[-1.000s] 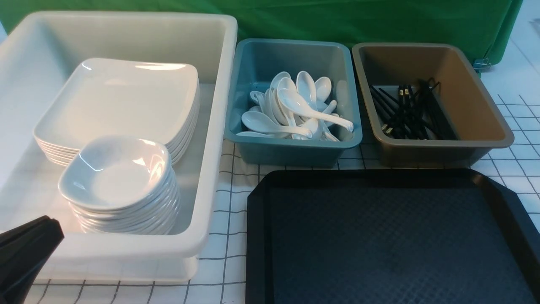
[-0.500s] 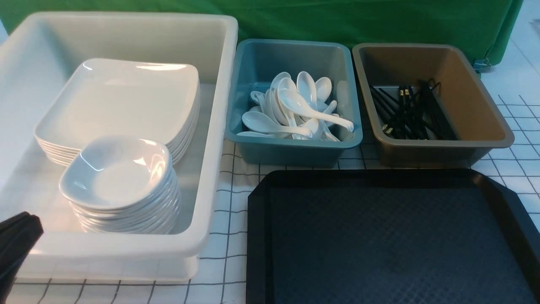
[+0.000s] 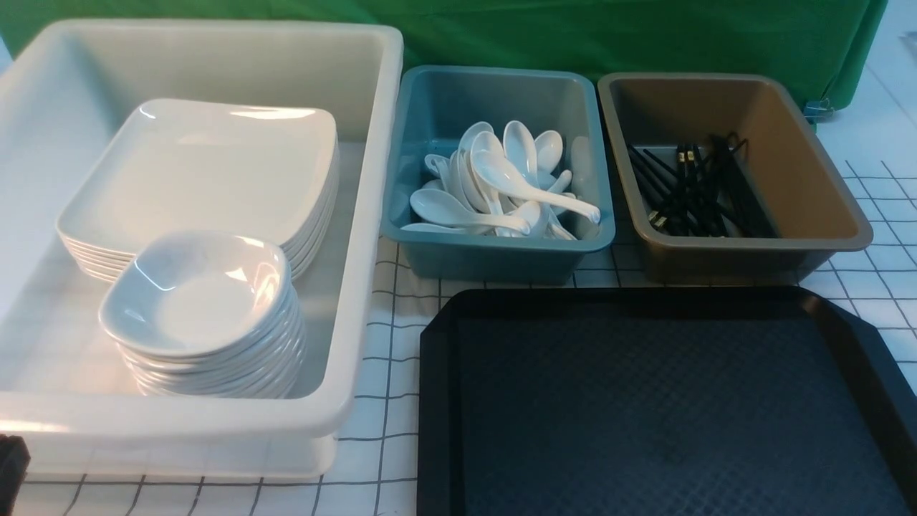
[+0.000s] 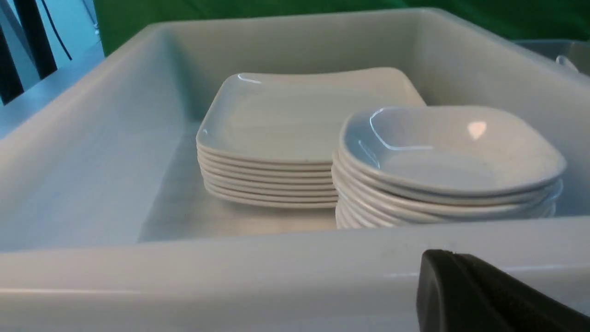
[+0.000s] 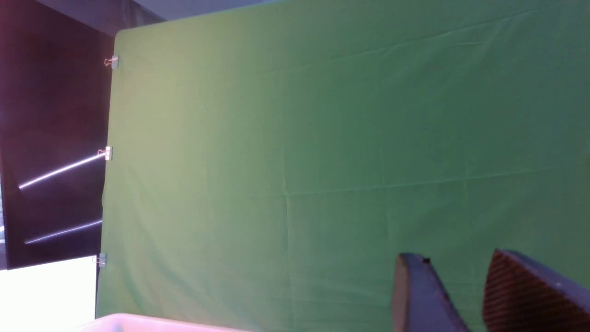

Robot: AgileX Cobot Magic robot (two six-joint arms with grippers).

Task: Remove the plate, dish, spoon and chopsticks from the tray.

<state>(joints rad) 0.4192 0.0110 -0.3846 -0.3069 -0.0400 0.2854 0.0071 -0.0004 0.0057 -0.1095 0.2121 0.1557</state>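
The black tray (image 3: 645, 416) lies at the front right with nothing on its textured floor. A stack of white plates (image 3: 200, 172) (image 4: 295, 120) and a stack of small dishes (image 3: 200, 294) (image 4: 451, 152) sit in the white tub (image 3: 215, 423). White spoons (image 3: 501, 186) fill the blue bin (image 3: 494, 251). Black chopsticks (image 3: 695, 193) lie in the brown bin (image 3: 809, 179). My left gripper (image 4: 438, 258) is shut and empty, just outside the tub's near wall; only its dark tip (image 3: 11, 466) shows in the front view. My right gripper (image 5: 454, 258) is open, holds nothing and faces the green cloth.
A green cloth (image 3: 573, 36) hangs behind the bins. The table has a white cover with a black grid (image 3: 387, 358). The white tub's near wall (image 4: 230, 276) stands right in front of the left gripper. The right arm is outside the front view.
My left gripper has drawn back down and to the left, from in front of the tub's near corner almost out of the front view. Nothing else has moved.
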